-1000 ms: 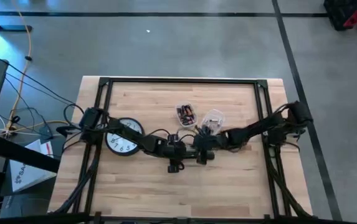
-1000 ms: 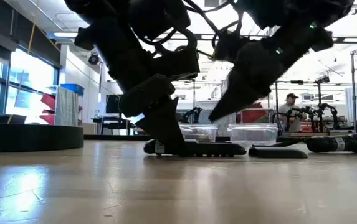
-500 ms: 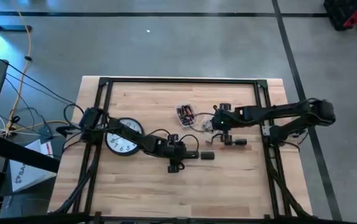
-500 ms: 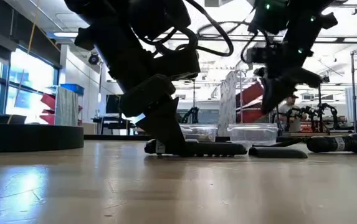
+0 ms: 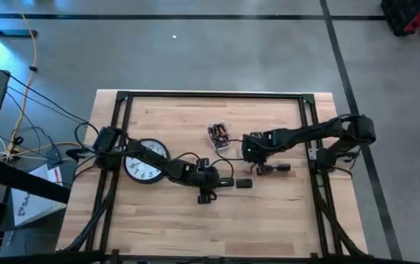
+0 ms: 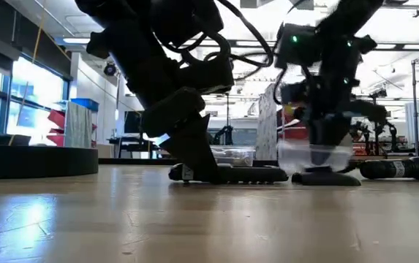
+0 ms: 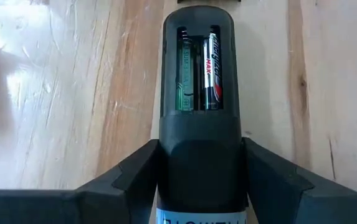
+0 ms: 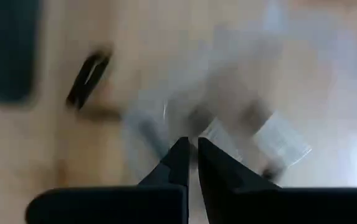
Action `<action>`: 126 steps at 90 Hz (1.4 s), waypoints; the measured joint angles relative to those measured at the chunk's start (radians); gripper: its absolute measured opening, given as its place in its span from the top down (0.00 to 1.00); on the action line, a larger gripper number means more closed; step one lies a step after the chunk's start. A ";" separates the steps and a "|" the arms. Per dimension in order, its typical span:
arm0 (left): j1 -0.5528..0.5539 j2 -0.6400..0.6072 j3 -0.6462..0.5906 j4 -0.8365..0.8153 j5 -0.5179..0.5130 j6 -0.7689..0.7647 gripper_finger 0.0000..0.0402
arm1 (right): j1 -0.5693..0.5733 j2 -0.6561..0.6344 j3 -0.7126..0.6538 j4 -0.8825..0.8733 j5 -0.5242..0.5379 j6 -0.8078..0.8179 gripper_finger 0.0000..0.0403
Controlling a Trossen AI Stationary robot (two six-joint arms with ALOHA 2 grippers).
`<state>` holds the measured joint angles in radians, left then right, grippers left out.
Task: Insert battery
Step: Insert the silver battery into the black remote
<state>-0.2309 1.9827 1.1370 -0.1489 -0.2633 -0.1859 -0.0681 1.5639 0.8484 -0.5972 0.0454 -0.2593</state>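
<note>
A black remote (image 7: 200,155) lies on the table with its back up and its battery bay open. One battery (image 7: 212,71) sits in one slot; the slot beside it is empty. My left gripper (image 7: 200,149) is shut on the remote near the table's middle (image 5: 211,178). The remote's loose black cover (image 5: 244,183) lies just right of it. My right gripper (image 5: 252,149) hangs over a clear tub (image 6: 308,157), fingers pointing down and nearly together (image 8: 192,149). A second clear tub (image 5: 219,134) holding batteries stands to its left. My left gripper pinches the remote's two long sides (image 7: 166,163) between its fingers, at the end away from the open bay. The fingers slant down from the table's left and lie along the remote. The remote rests flat on the table (image 6: 246,175). My right gripper is blurred; whether it touches the clear tub cannot be told.
A round wall clock (image 5: 145,160) lies at the left under my left arm. A small dark cylinder (image 5: 272,169) rests right of the cover. A black frame (image 5: 210,94) borders the tabletop. Bare wood lies along the near edge.
My right gripper has left the remote beside my left gripper, risen and swung toward the far right, then come back down over the clear tub. The remote and my left gripper have stayed put.
</note>
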 joint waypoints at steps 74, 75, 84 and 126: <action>0.040 0.000 0.000 -0.005 -0.010 -0.048 0.54 | 0.018 0.000 0.032 -0.101 -0.114 -0.218 1.00; 0.041 0.000 0.000 -0.005 -0.010 -0.049 0.54 | 0.018 0.001 0.032 -0.099 -0.117 -0.220 1.00; 0.041 0.000 0.000 -0.005 -0.012 -0.058 0.54 | 0.017 0.016 0.032 -0.089 -0.126 -0.241 1.00; 0.037 0.000 0.001 -0.010 -0.015 -0.078 0.54 | 0.006 0.134 0.035 -0.068 -0.155 -0.247 0.79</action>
<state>-0.1944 1.9827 1.1378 -0.1585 -0.2787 -0.2639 -0.0624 1.6974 0.8838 -0.6654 -0.1096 -0.5060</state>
